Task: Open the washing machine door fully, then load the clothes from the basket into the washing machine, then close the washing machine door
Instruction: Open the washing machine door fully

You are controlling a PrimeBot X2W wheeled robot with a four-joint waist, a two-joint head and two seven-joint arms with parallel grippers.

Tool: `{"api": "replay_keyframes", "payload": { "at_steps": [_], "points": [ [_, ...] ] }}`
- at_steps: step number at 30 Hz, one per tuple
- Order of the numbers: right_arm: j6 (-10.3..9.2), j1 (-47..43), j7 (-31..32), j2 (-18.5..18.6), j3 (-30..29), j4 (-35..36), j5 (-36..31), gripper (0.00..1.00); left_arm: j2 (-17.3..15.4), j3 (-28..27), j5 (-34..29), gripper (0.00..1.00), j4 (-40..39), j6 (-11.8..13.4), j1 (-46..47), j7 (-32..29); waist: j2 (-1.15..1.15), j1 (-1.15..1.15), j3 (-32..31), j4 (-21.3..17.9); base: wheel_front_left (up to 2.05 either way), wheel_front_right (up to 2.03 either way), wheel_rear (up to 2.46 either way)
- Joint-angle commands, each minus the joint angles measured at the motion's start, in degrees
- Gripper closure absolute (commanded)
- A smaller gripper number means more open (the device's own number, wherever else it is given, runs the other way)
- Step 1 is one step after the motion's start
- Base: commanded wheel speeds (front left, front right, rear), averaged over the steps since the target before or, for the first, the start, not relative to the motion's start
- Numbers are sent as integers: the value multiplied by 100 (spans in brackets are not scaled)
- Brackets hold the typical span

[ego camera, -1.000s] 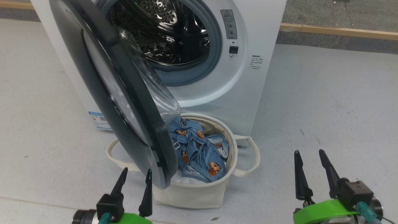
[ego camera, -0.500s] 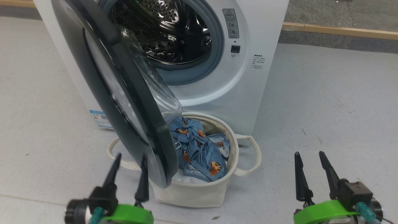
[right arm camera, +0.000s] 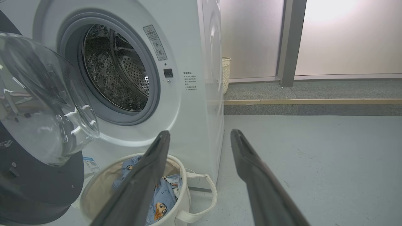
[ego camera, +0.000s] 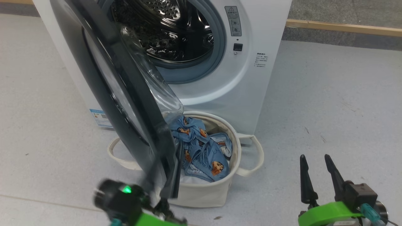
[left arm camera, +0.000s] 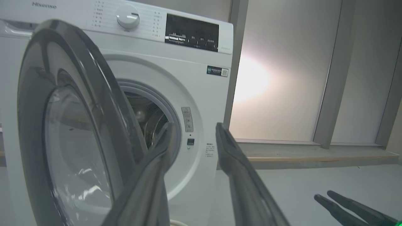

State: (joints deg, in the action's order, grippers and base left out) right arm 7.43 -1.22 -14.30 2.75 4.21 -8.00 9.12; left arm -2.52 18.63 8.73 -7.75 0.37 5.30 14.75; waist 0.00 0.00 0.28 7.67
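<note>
The door point(ego camera: 135, 94), centre left, hangs half open over the basket point(ego camera: 201, 196) at lower centre, clothes point(ego camera: 201, 150) not yet loaded, with the left gripper point(left arm camera: 194, 127) spread by its lower edge and the right gripper point(ego camera: 315, 158) spread, empty, lower right.

Black-rimmed door point(ego camera: 125, 103) partly open, overhanging cream basket point(ego camera: 207, 196); blue bear-print clothes point(ego camera: 201, 153) inside; white washing machine point(ego camera: 251, 78) behind.
</note>
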Motion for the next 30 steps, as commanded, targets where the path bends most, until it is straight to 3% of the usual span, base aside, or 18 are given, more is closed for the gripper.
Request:
{"api": "replay_keyframes", "payload": {
  "at_steps": [1, 5, 6, 10, 20, 30],
  "points": [
    [6, 288, -70, 13, 108, 139, 4, 0, -36, -34, 38, 100, 127, -101, -16, 25, 0, 0, 5, -6, 0, 0, 0],
    [6, 320, -70, 13, 148, 48, 12, 0, -36, 317, 484, 100, 1101, -300, 227, 25, 0, 0, 38, -58, 0, 0, 0],
    [6, 357, -70, 13, 193, 27, 29, 0, -36, 443, 563, 100, 1661, -245, 444, 25, 0, 0, 88, -116, 0, 0, 0],
    [6, 418, -70, 13, 215, -10, 63, 0, -36, 614, 682, 100, 2367, -14, 912, 25, 0, 0, 160, -207, 0, 0, 0],
    [6, 473, -70, 13, 250, -99, 159, 0, -36, 583, 774, 100, 2801, 713, 1400, 25, 0, 0, 246, -286, 0, 0, 0],
    [6, 367, -70, 13, 226, -210, 233, 0, -36, 472, 743, 100, 2892, 801, 1236, 25, 0, 0, 85, 51, 0, 0, 0]
  ]
}}
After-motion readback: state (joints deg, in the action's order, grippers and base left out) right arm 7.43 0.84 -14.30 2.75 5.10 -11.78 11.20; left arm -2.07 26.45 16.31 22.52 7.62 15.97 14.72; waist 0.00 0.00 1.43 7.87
